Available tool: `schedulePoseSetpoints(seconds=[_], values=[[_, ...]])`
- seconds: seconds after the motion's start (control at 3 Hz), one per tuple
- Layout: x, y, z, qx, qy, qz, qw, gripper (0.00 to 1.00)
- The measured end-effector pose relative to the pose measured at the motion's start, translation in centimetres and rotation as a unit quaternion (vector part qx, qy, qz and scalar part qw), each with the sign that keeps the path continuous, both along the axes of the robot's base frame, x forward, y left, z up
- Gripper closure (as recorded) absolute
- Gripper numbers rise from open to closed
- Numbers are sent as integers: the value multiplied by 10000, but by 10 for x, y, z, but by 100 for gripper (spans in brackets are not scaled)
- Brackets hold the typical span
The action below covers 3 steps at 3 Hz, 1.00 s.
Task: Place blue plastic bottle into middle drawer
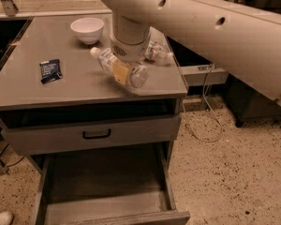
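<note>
The blue plastic bottle (113, 65) has a white cap at its left end and a pale label. It lies tilted in my gripper (125, 74), which is shut on its middle. The gripper holds it just above the front right part of the grey counter (47, 90). My arm comes down from the upper right. The middle drawer (103, 179) is pulled open below the counter, and its bare grey floor shows.
A clear crinkled bottle (158, 52) lies on the counter behind my gripper. A white bowl (87, 29) stands at the back and a dark packet (51, 70) lies at the left. A drawer front with a black handle (96, 134) sits slightly open above the middle drawer.
</note>
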<state>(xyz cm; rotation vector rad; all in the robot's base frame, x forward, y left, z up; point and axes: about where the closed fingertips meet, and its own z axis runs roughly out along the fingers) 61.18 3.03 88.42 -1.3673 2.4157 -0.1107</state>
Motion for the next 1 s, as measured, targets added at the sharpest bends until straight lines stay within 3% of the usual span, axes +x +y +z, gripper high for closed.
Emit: schedulePoseSetpoints(seconds=[0.67,1.0], values=[[-15,-6,0,-112,53,35,9999,100],[-54,-15,6,-254,133,-37,9996,100]])
